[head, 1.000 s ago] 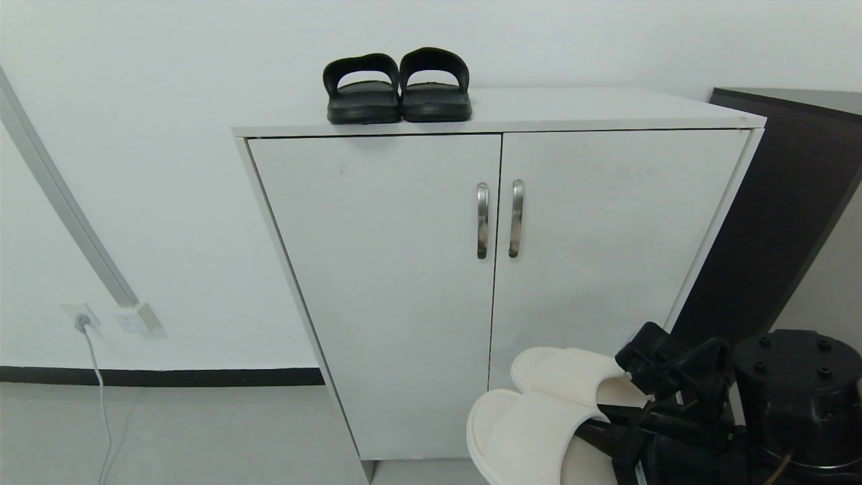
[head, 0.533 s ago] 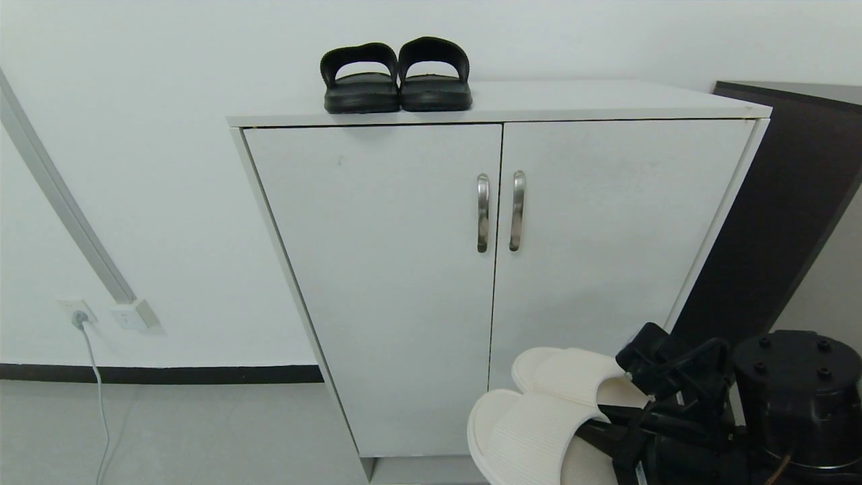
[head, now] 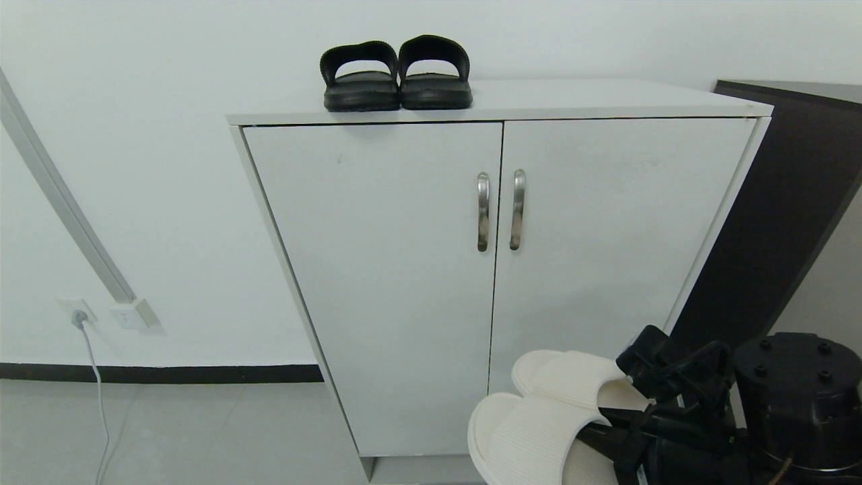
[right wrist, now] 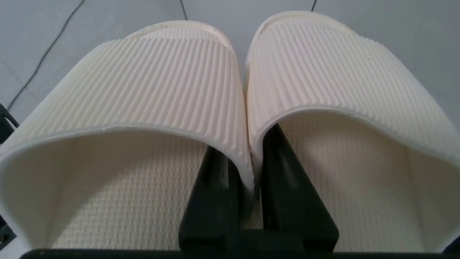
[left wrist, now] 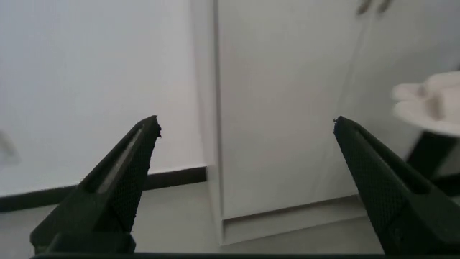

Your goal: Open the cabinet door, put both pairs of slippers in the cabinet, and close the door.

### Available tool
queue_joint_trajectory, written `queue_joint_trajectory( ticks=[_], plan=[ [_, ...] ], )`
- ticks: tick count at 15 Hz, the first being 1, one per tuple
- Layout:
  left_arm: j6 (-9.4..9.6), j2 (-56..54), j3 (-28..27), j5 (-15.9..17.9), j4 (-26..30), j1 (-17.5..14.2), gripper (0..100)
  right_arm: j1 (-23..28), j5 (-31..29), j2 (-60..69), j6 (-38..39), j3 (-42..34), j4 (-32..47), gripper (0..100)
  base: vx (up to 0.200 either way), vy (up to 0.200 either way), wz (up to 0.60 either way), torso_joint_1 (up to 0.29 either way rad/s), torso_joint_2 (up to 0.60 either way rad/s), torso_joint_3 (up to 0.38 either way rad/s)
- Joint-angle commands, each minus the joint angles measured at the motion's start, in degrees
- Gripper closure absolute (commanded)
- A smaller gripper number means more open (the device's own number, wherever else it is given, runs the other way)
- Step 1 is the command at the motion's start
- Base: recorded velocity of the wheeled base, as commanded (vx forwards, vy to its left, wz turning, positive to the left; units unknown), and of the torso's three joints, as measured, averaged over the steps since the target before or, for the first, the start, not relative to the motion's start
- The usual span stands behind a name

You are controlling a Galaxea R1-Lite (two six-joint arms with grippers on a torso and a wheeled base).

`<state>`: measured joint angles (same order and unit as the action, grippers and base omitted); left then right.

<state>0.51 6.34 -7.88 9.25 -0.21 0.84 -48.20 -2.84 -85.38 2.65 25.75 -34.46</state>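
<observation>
A white two-door cabinet [head: 404, 283] stands against the wall with both doors shut, its two metal handles [head: 483, 211] side by side at the middle. A pair of black slippers [head: 396, 74] rests on its top near the left end. Low at the right, my right gripper [head: 633, 421] is shut on a pair of cream ribbed slippers [head: 539, 417], its fingers pinching their inner walls [right wrist: 244, 155] together. My left gripper [left wrist: 244, 129] is open with nothing between its fingers; it hangs before the cabinet's lower left corner [left wrist: 280, 129].
A dark cabinet [head: 781, 202] stands right of the white one. On the wall at left are a slanted cable duct [head: 60, 195] and a socket [head: 79, 315] with a cord hanging to the grey floor [head: 168, 431].
The whole head view has shifted slightly, so the cabinet sits a little higher in the picture. The right gripper still holds the cream slippers in the same place.
</observation>
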Motion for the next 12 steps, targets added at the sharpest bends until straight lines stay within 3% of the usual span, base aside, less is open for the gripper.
queue_joint_trajectory(
  ticks=[1,4,6,8,9,12],
  plan=[
    [-2.80,13.0,-7.9,8.9,-0.7,0.6,0,-0.1,0.0,0.0,0.0,0.0,-0.1,100,0.000,0.000,0.00,0.000,0.00,0.000],
    [-2.89,26.7,-9.7,17.8,-12.0,1.4,0,-0.1,0.0,0.2,-1.2,-1.0,-2.0,100,0.000,0.000,0.00,0.000,0.00,0.000],
    [-2.89,35.1,-10.8,21.9,-20.5,3.4,0,-0.2,0.0,0.0,-1.2,-1.1,-2.8,100,0.000,0.000,0.00,0.000,0.00,0.000],
    [-3.06,42.6,-13.0,23.0,-25.6,5.9,0,-0.4,-0.1,-0.1,-1.5,-1.3,-2.8,100,0.000,0.000,0.00,0.000,0.00,0.000],
    [-3.15,48.1,-15.2,23.0,-28.7,8.8,0,-0.4,-0.1,-0.1,-1.6,-1.5,-2.7,100,0.000,0.000,0.00,0.000,0.00,0.000],
    [-3.24,58.0,-21.7,22.9,-30.6,15.6,0,-0.4,0.0,-0.1,-1.6,-1.8,-2.8,100,0.000,0.000,0.00,0.000,0.00,0.000]
  ],
)
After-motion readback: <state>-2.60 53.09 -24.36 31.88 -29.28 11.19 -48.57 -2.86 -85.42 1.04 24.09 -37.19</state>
